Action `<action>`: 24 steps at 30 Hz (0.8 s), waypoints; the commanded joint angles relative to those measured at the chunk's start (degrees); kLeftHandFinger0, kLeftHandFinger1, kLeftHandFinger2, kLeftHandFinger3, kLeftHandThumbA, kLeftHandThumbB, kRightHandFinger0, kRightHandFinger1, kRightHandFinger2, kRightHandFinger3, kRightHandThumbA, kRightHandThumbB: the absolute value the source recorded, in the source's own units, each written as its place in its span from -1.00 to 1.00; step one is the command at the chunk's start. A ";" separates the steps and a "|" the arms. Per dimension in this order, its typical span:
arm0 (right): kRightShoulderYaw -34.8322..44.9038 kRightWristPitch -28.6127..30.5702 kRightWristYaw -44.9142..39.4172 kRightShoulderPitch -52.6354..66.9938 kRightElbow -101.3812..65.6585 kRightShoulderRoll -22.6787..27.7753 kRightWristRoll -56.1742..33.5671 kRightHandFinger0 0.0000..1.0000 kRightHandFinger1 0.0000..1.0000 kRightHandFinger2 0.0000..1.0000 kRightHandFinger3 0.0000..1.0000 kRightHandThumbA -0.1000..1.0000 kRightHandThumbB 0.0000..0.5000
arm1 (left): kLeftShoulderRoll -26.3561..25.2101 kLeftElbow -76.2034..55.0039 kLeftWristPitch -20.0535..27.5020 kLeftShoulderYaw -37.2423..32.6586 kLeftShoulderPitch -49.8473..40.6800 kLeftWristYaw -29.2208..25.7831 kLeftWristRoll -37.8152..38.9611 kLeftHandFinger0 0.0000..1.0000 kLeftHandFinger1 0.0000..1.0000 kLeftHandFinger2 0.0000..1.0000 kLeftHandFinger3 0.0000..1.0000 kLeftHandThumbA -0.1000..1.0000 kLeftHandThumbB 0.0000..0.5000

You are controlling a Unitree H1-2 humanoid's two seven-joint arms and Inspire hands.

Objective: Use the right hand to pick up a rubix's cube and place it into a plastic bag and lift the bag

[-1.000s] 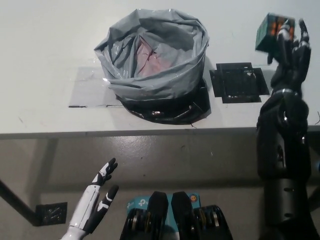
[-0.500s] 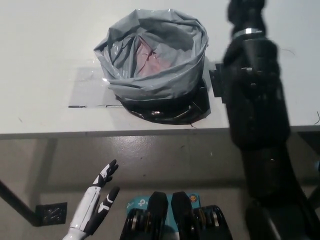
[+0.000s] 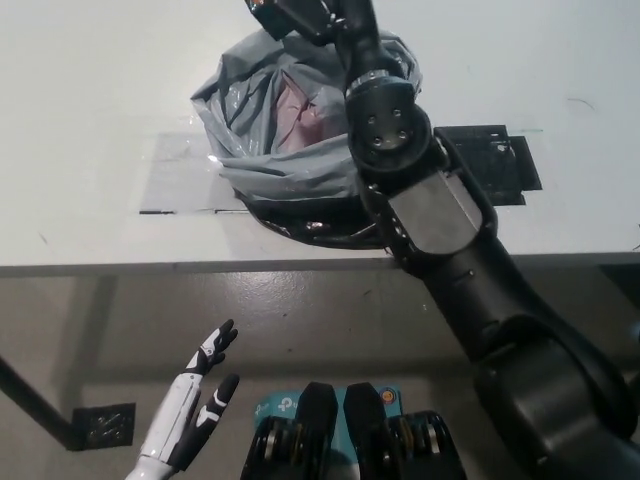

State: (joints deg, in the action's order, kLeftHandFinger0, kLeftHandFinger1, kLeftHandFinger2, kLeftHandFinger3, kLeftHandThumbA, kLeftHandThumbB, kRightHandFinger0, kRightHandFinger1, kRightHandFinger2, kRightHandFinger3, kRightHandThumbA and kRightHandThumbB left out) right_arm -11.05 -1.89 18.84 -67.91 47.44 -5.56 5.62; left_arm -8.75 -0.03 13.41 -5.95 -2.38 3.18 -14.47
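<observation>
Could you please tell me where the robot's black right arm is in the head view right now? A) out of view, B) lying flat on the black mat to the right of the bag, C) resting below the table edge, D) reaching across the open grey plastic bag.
D: the black right arm stretches from the lower right over the grey plastic bag toward the picture's top edge.

No legible text, number or brand is found on any surface. A small white mark is seen on the teal panel (image 3: 385,394) at the bottom edge, but it is too small and blurred to be read
</observation>
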 commanded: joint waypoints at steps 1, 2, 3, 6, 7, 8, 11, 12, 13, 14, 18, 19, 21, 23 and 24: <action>-2.17 8.14 3.40 -5.71 6.20 0.47 6.22 -1.00 -0.41 0.58 0.60 -1.00 -0.20 | -0.74 -2.54 1.08 -0.19 0.51 0.54 0.49 1.00 1.00 1.00 1.00 1.00 -0.25; -2.20 8.61 3.59 -5.96 6.84 0.44 6.22 -1.00 -0.41 0.58 0.60 -1.00 -0.20 | -0.73 -2.54 1.07 -0.18 0.51 0.57 0.49 1.00 1.00 1.00 1.00 1.00 -0.25; -3.11 9.06 4.00 -5.98 8.03 0.70 7.33 -1.00 -0.37 0.63 0.67 -1.00 -0.25 | -0.69 -2.65 0.95 -0.20 0.56 0.66 0.47 1.00 1.00 1.00 1.00 1.00 -0.25; -5.36 10.94 4.77 -5.90 10.87 1.32 10.01 -1.00 -0.33 0.68 0.75 -1.00 -0.28 | -0.60 -2.97 0.58 -0.25 0.64 0.80 0.34 1.00 1.00 1.00 1.00 1.00 -0.24; -6.22 11.70 5.07 -6.01 11.99 1.49 10.84 -1.00 -0.32 0.68 0.77 -1.00 -0.27 | -0.56 -3.14 0.34 -0.24 0.58 0.90 0.37 1.00 1.00 1.00 1.00 1.00 -0.23; -6.74 12.23 5.42 -6.11 12.80 1.61 11.37 -1.00 -0.30 0.67 0.74 -1.00 -0.28 | -0.53 -3.13 0.25 -0.22 0.62 0.89 0.33 1.00 1.00 1.00 1.00 1.00 -0.23; -9.12 12.48 6.89 -6.72 15.37 2.26 13.98 -1.00 -0.30 0.58 0.64 -1.00 -0.23 | -0.37 -2.70 0.31 -0.12 1.02 0.74 0.35 1.00 1.00 1.00 1.00 1.00 -0.18; -9.81 12.05 7.04 -6.94 16.02 2.40 14.70 -1.00 -0.33 0.50 0.55 -1.00 -0.22 | -0.35 -2.73 0.27 -0.11 1.03 0.75 0.39 1.00 1.00 1.00 1.00 1.00 -0.17; -10.40 11.21 6.78 -7.11 16.22 2.52 15.24 -0.99 -0.34 0.43 0.51 -1.00 -0.16 | -0.35 -2.84 -0.01 -0.11 1.00 0.90 0.57 1.00 1.00 1.00 1.00 1.00 -0.14; -10.98 10.18 6.38 -7.24 16.20 2.65 15.74 -1.00 -0.39 0.31 0.37 -1.00 -0.15 | -0.35 -2.98 -0.34 -0.12 0.97 1.08 0.79 1.00 1.00 1.00 1.00 1.00 -0.14; -12.95 7.07 -2.74 -7.65 15.93 3.72 15.89 1.00 1.00 1.00 1.00 -0.02 0.49 | -0.34 -3.04 -0.42 -0.13 0.95 1.10 0.70 1.00 1.00 1.00 1.00 1.00 -0.12; -13.63 6.53 -4.96 -7.68 15.89 4.04 16.18 1.00 1.00 1.00 1.00 0.04 0.52 | -0.30 -3.09 -0.50 -0.11 0.94 1.11 0.69 1.00 1.00 1.00 1.00 1.00 -0.12; -13.82 6.41 -5.24 -7.65 15.77 4.12 16.23 1.00 1.00 1.00 1.00 0.05 0.57 | -0.29 -3.11 -0.54 -0.11 0.94 1.11 0.69 1.00 1.00 1.00 1.00 1.00 -0.12; -14.87 5.41 -7.93 -7.07 14.09 4.66 16.87 1.00 1.00 1.00 1.00 0.47 0.85 | -0.33 -2.74 -0.11 -0.10 1.28 1.06 0.76 1.00 1.00 1.00 1.00 1.00 -0.14; -15.74 4.91 -9.04 -6.85 13.25 4.99 17.74 1.00 1.00 1.00 1.00 0.60 0.91 | -0.38 -2.49 0.18 -0.11 1.52 1.08 0.86 1.00 1.00 1.00 1.00 1.00 -0.13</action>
State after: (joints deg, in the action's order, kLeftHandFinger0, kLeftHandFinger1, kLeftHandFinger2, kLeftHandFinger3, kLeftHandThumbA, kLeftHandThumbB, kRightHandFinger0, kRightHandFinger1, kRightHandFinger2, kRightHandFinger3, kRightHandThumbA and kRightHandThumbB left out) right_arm -24.63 4.88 16.99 -70.24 64.03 -1.82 19.90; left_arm -8.75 -1.36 12.80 -5.97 -1.98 3.93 -14.41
